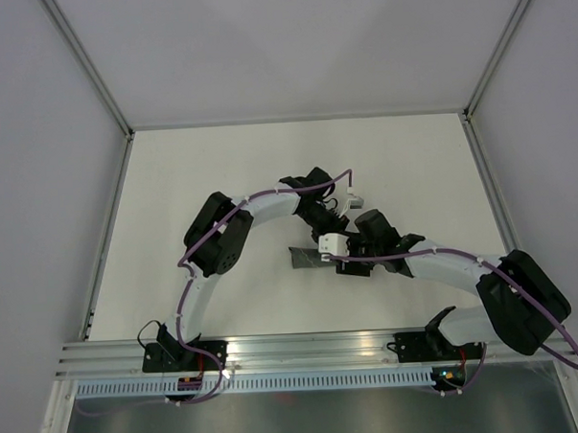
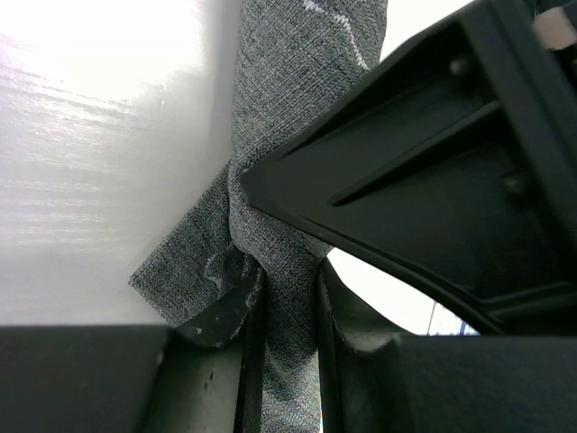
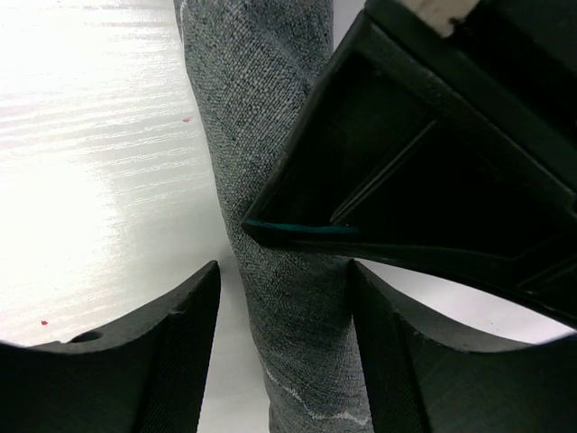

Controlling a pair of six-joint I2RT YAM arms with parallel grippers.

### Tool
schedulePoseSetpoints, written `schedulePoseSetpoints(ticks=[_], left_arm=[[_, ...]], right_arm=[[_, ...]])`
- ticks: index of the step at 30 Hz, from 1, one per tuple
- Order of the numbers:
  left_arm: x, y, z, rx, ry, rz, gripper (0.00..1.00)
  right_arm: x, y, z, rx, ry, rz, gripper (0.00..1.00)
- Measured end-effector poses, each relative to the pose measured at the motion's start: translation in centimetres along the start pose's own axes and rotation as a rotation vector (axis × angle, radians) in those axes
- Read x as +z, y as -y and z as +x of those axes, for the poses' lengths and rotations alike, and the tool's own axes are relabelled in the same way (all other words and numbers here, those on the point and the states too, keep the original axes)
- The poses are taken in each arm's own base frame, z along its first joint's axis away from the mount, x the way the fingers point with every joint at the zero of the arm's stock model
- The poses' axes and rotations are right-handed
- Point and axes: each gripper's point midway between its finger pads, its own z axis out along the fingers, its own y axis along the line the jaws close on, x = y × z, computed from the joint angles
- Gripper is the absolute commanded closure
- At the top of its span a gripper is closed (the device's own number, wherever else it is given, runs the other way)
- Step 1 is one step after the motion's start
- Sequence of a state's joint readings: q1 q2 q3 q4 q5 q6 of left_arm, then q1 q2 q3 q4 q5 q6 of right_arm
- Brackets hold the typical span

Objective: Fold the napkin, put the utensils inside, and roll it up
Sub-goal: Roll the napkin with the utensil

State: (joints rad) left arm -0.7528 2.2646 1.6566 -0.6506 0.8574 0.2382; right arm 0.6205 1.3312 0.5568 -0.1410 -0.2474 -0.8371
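Judging by the tight grey tube the napkin (image 1: 304,259) made near the middle of the table (image 1: 220,172), the rolling step looked close to done. No utensil showed in any view, so whether one lay inside could not be told. The left gripper (image 2: 284,302) was clamped on the roll, with cloth pinched between its fingers (image 2: 236,311) and bunched just above them. The right gripper (image 3: 284,275) straddled the same roll with its jaws apart, and a strip of bare table showed between one finger and the cloth. The next move would likely call for the right gripper to close or press, so that the loose flap tucked under without the roll springing open. The overhead view showed only both grippers meeting over a dark strip, mostly covered by them. Only the wrist views revealed the grips, the stitched line (image 2: 338,32) and, in the left wrist view, a loose corner flaring left.
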Motion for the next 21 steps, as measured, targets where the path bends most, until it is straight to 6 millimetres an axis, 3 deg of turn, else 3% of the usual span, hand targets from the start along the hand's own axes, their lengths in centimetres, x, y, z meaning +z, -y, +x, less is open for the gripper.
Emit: schedulePoseSetpoints(ticks=[2, 3, 4, 7, 13, 17, 21], left_arm=[[0.0, 0.1, 0.1, -0.006, -0.004, 0.003, 0.80], [-0.1, 0.1, 0.2, -0.009, -0.006, 0.004, 0.74], [-0.1, 0.1, 0.3, -0.011, -0.008, 0.005, 0.68], [-0.1, 0.0, 0.4, -0.018, -0.015, -0.004, 0.60], [-0.7, -0.5, 0.4, -0.074, -0.007, -0.025, 0.51], [-1.4, -0.9, 0.1, -0.130, 0.022, -0.053, 0.47], [-4.0, -2.6, -0.8, -0.197, 0.093, -0.143, 0.44]], right_arm=[[0.3, -0.2, 0.1, -0.005, -0.004, -0.008, 0.43], [0.4, -0.1, 0.1, -0.006, -0.004, -0.007, 0.49], [0.5, 0.0, 0.0, -0.006, -0.004, -0.006, 0.63], [0.8, 0.1, 0.0, -0.006, -0.010, -0.013, 0.78], [1.0, 0.3, -0.2, 0.006, -0.017, -0.021, 0.90], [1.2, 0.6, -0.4, 0.018, -0.019, -0.022, 0.91], [1.5, 1.0, -0.5, 0.037, -0.027, -0.017, 0.93]])
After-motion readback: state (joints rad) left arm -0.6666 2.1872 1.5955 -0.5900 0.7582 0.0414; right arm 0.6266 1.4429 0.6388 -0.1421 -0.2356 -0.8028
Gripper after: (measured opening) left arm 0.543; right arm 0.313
